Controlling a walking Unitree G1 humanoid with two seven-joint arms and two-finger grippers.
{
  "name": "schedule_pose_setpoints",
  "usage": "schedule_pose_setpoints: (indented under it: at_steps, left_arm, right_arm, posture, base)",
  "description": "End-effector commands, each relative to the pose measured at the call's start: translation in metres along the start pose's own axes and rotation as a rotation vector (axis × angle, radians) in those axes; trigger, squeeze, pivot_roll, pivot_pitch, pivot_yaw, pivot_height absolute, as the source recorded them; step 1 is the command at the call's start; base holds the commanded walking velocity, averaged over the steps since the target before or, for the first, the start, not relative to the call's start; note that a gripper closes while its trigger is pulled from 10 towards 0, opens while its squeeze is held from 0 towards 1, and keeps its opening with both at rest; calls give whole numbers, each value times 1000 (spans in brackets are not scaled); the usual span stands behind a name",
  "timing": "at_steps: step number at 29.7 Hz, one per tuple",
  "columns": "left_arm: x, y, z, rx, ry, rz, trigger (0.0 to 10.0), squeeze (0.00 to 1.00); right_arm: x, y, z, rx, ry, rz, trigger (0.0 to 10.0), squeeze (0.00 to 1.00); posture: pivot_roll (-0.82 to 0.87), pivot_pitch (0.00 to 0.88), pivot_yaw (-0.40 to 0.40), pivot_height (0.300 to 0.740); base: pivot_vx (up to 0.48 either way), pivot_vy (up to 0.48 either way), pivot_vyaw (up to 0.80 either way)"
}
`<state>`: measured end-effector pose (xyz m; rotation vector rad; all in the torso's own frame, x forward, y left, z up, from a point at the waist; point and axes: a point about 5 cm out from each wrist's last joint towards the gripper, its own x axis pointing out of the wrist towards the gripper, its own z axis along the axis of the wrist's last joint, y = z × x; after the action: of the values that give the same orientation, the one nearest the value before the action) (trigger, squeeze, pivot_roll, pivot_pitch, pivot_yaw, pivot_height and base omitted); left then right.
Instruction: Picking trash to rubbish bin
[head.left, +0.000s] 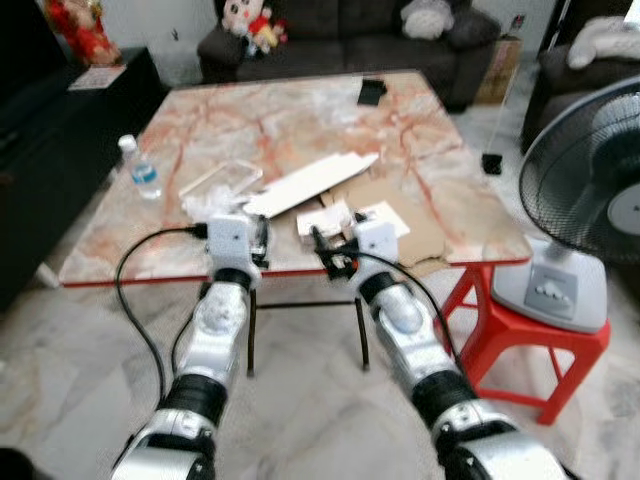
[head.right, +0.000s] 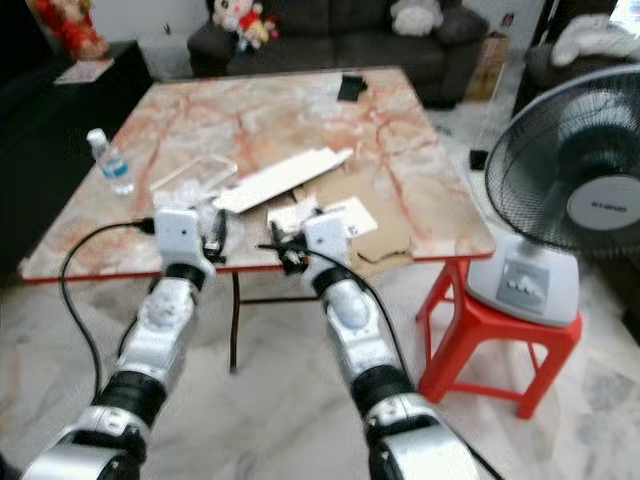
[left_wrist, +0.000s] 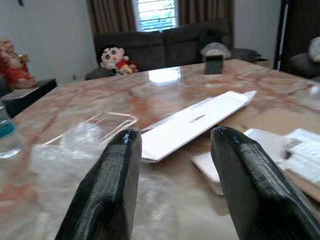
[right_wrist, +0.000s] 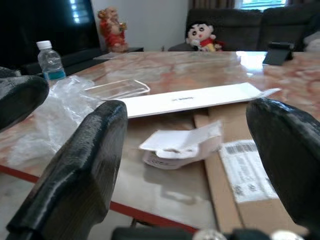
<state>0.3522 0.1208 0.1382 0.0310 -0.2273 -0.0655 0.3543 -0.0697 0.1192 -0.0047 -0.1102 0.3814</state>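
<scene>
In the left eye view, both arms are reaching toward the marble worktop (head.left: 300, 120), where a long white card (head.left: 312, 183) and crumpled paper (head.left: 322, 220) are lying. In the left wrist view, the left tool (left_wrist: 172, 145) is standing apart before clear plastic wrap (left_wrist: 75, 145). In the right wrist view, the right tool (right_wrist: 195, 150) is gaping wide before the paper.

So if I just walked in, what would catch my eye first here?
Probably the two silver arms reaching toward the near edge of the marble table, the left gripper and right gripper both with fingers open. Just beyond them lie scraps: a long white card, crumpled plastic and flat cardboard. A big fan stands on a red stool to the right.
</scene>
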Motion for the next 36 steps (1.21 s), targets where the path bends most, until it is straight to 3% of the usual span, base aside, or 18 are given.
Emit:
schedule_pose_setpoints:
  at_steps: [1, 12, 17, 23, 36]
  left_arm:
    - [1, 6, 1, -4, -1, 10, 10000, 0]
    - [0, 10, 2, -10, -3, 25, 10000, 0]
    - [0, 11, 2, -9, -3, 26, 10000, 0]
    - [-1, 12, 1, -8, 0, 26, 10000, 0]
    - [-2, 10, 0, -10, 5, 3, 10000, 0]
  right_arm:
    - [4, 8, 3, 19, -4, 20, 10000, 0]
    - [4, 11, 2, -19, 4, 43, 10000, 0]
    - [5, 12, 3, 29, 3, 40, 10000, 0]
    - [5, 12, 1, 38, 18, 47, 10000, 0]
    - [5, 11, 1, 44, 15, 29, 10000, 0]
  posture:
    - [29, 0, 35, 740]
    - [38, 3, 25, 740]
    - [41, 10, 24, 740]
    - [41, 10, 24, 740]
    - [44, 8, 27, 740]
  base:
    - [0, 0, 0]
    - [166, 0, 0]
    - [286, 0, 0]
    - [298, 0, -677]
    - [319, 0, 0]
